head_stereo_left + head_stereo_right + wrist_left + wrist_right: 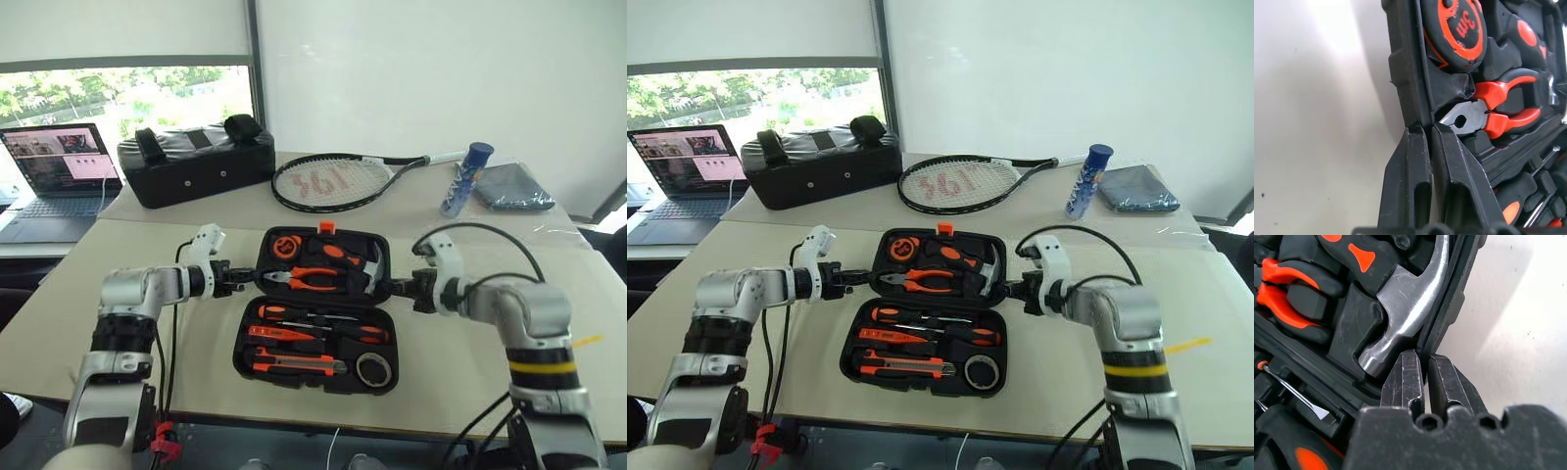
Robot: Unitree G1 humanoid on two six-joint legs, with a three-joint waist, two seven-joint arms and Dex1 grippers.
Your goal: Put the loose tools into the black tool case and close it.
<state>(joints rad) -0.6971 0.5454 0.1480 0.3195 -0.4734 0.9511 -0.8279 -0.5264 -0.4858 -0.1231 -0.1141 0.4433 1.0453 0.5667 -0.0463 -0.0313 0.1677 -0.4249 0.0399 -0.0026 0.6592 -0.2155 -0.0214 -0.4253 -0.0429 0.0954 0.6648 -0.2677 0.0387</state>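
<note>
Left gripper: my left gripper reaches in from the left, its two black fingers pinched onto the left rim of the black tool case, on the far half.
Right gripper: my right gripper comes in from the right, clenched on the right rim of that same far half; its fingers straddle the thin edge wall.
Black tool case: lying open and flat near the table's front edge, between my two arms, with a small orange latch on its far edge.
Far half, head views: a round orange-and-black tape measure, orange-handled pliers and a hammer, each seated in its slot.
Near half, head views: two screwdrivers, a slim orange tester, a utility knife and a small black tape roll, all inside the case.
Left wrist view adds: the pliers' steel nose lies just beside my fingertips, and the tape measure carries a "3m" marking.
Right wrist view adds: the hammer's steel head sits just inside the rim I am gripping, and a flat screwdriver tip is visible across the hinge.
Farther back: a tennis racket, a black padded bag, a blue tube, a grey pouch, and an open laptop to the left.
</note>
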